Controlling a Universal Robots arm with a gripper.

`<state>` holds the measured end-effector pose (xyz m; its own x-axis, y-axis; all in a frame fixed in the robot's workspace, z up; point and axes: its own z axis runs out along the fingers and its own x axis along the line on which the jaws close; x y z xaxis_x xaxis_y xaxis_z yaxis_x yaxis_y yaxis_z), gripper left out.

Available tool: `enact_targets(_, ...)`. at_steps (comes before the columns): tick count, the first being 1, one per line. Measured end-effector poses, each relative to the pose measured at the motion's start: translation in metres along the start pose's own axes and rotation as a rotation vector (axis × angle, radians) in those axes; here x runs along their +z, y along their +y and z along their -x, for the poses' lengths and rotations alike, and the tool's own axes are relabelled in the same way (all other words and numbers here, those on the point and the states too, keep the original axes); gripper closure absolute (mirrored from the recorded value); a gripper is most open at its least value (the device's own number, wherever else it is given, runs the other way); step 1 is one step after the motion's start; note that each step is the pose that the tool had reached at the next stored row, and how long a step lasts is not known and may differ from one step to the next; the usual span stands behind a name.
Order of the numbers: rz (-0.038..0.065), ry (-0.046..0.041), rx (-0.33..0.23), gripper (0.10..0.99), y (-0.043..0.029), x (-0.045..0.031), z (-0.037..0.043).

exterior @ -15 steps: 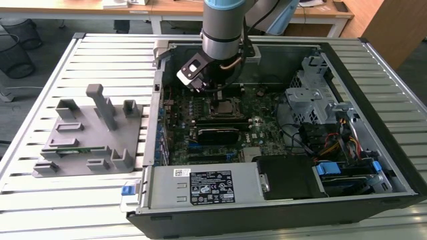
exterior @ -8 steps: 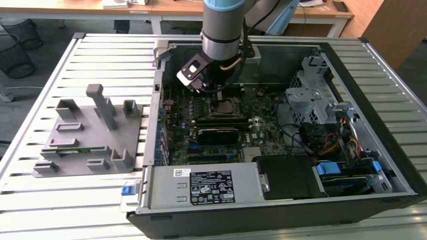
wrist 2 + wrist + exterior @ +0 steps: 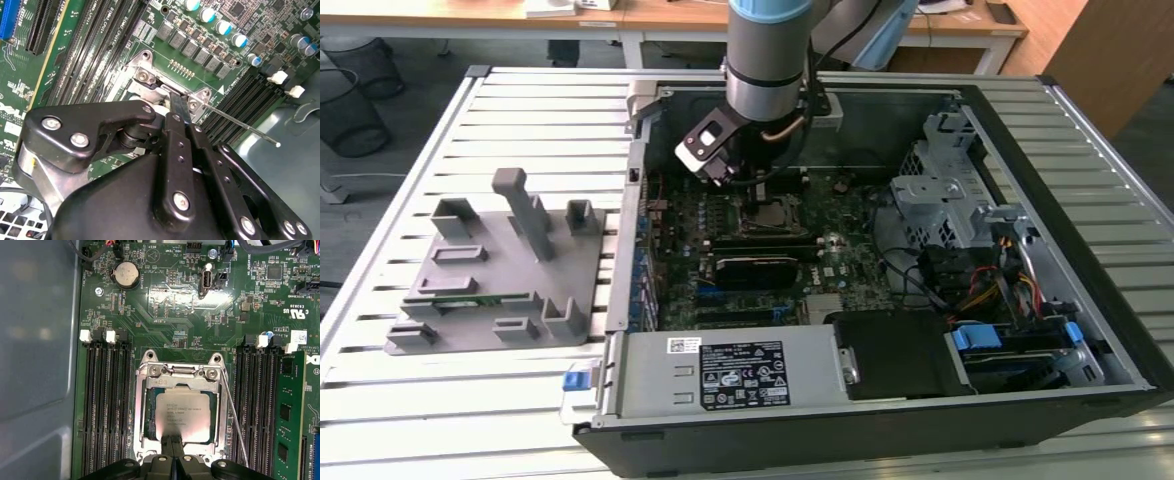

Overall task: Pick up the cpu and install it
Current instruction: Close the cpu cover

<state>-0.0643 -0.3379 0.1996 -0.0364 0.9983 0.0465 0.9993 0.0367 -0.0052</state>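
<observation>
The cpu (image 3: pixel 186 415), a flat square chip with a silvery top, lies inside the open metal-framed socket (image 3: pixel 180 372) on the green motherboard, sitting slightly toward one side of the opening. My gripper (image 3: pixel 172 442) is shut, its two black fingers pressed together with the tips at the cpu's near edge. In the second wrist view the gripper (image 3: pixel 177 105) reaches down to the socket frame (image 3: pixel 150 75). In the exterior view the gripper (image 3: pixel 750 195) hangs low inside the open computer case, just over the socket (image 3: pixel 767 215).
The thin socket lever rod (image 3: pixel 235 420) sticks out beside the socket. Black memory slots (image 3: pixel 107 405) flank it. A grey plastic fixture (image 3: pixel 494 270) holding a green circuit strip (image 3: pixel 467 297) stands on the slatted table. The power supply (image 3: pixel 734 375) and drive cage (image 3: pixel 941 190) crowd the case.
</observation>
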Motion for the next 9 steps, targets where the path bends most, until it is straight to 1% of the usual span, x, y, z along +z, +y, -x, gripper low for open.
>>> enact_targets(9, 0.000, 0.0000, 0.000, 0.980, 0.0094, 0.0006, 0.0004)
